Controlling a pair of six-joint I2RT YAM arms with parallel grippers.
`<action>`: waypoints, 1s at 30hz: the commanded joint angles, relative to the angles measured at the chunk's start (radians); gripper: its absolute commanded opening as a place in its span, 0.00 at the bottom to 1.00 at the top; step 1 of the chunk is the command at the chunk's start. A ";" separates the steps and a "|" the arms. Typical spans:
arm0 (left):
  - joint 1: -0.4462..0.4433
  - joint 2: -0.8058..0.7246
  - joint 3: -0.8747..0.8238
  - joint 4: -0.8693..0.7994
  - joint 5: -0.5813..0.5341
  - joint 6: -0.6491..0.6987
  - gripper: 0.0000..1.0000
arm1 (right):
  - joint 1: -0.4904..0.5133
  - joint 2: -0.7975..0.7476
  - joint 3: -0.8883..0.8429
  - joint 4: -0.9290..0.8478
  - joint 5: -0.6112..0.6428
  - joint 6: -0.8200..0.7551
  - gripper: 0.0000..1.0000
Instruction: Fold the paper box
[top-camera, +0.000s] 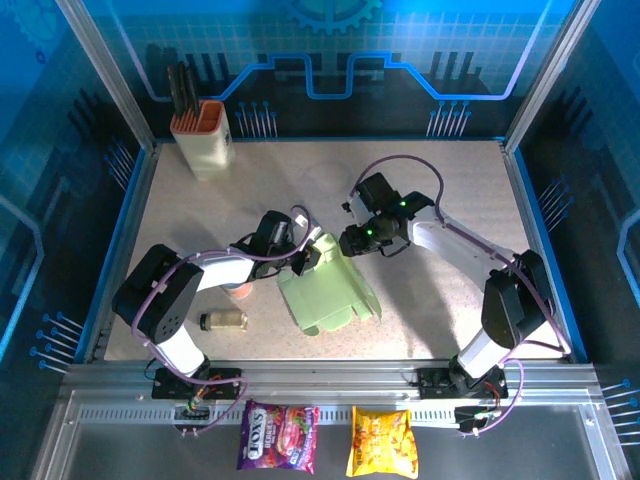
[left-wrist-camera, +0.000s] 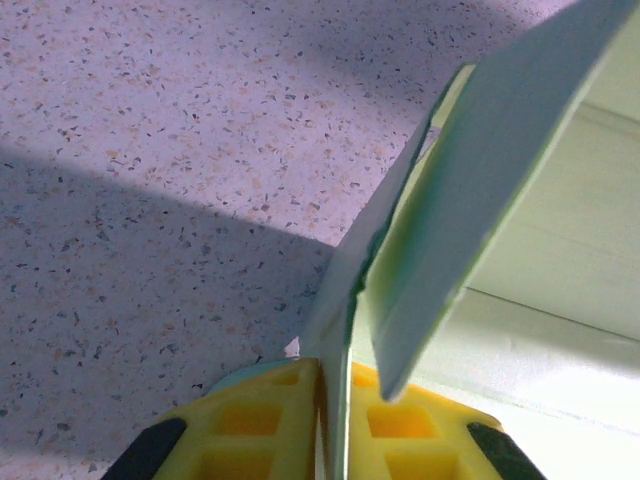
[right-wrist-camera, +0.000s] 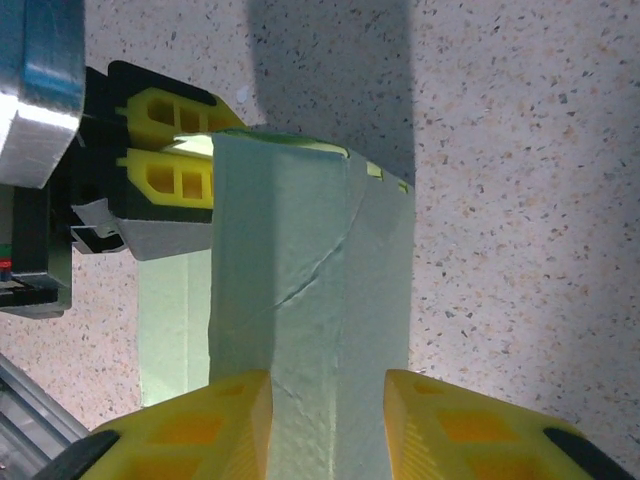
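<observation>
Left gripper (top-camera: 305, 258): pinched tight on thin upright flap of paper box (top-camera: 330, 295), mid-table. Right gripper (top-camera: 350, 240): jaws part-spread, over folded panel at far end of box. Box half folded, near part lying on table (top-camera: 450, 180), far part raised between grippers.

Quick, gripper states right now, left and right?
Left gripper: shut, pinching an edge of the paper box.
Right gripper: part-open over a folded panel of the same box.

Far-middle, far-right table (top-camera: 470, 175) open. Far-left corner blocked by holder (top-camera: 203, 140). Centre crowded: box (top-camera: 330, 295), left arm (top-camera: 215, 268), right arm (top-camera: 455, 240). Near-left: jar (top-camera: 224, 320) beside left arm. Bare strip near-right of box.
</observation>
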 joint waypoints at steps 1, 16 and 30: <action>-0.009 0.016 -0.020 -0.046 -0.006 0.010 0.13 | -0.006 0.018 -0.011 0.014 -0.034 0.011 0.36; -0.011 0.020 -0.015 -0.043 0.006 0.000 0.15 | -0.006 0.080 -0.047 0.058 -0.057 0.011 0.35; -0.018 -0.003 -0.010 -0.046 0.145 -0.062 0.35 | -0.011 0.092 -0.068 0.067 -0.065 0.010 0.26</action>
